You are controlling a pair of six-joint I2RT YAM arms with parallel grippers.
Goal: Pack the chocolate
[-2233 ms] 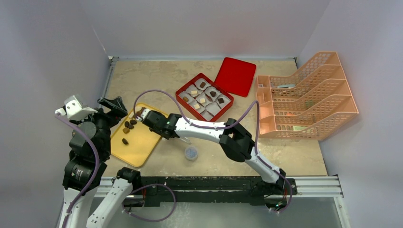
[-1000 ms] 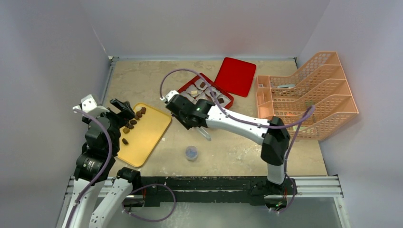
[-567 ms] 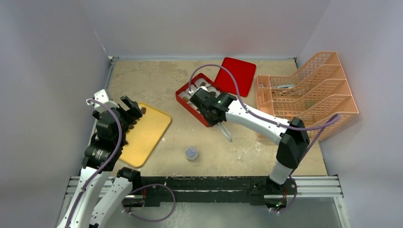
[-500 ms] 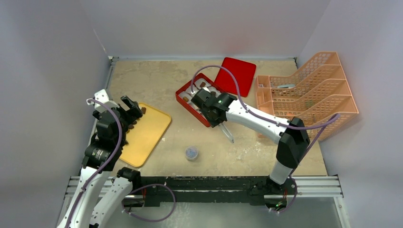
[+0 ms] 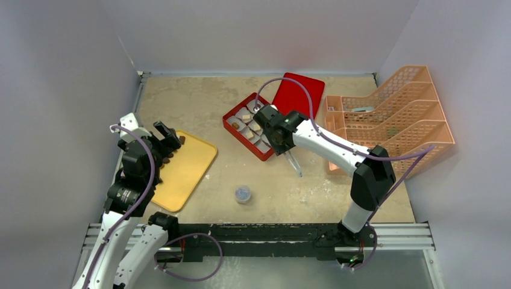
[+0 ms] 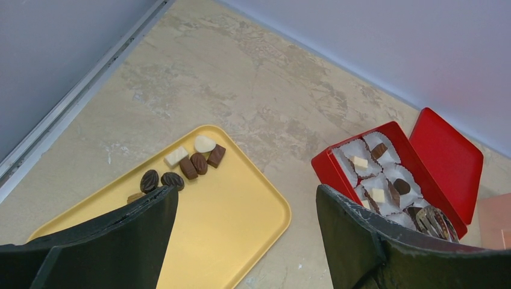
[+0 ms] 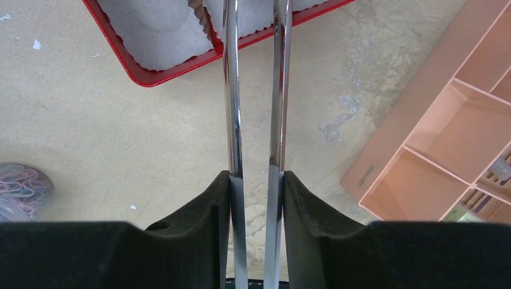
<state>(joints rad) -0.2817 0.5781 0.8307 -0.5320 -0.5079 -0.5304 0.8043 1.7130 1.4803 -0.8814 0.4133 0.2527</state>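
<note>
Left wrist view shows the left claw point(image 6: 246, 198) wide open, holding nothing, with chocolate point(image 6: 199, 163) on the yellow tray point(image 6: 229, 223) just ahead of it. The right claw point(image 7: 256, 174) squeezes metal tongs point(image 7: 232, 108) at the red box point(image 7: 181, 68).

I see eight loose bite-size chocolates point(image 6: 199, 163), six brown and two cream-white, clustered at the far corner of the yellow plastic tray point(image 6: 229, 217). More sit in white paper liners point(image 6: 346, 150) inside the red box point(image 6: 323, 168).

Soft, even overhead light; faint shadows, mostly sharp focus.
</note>
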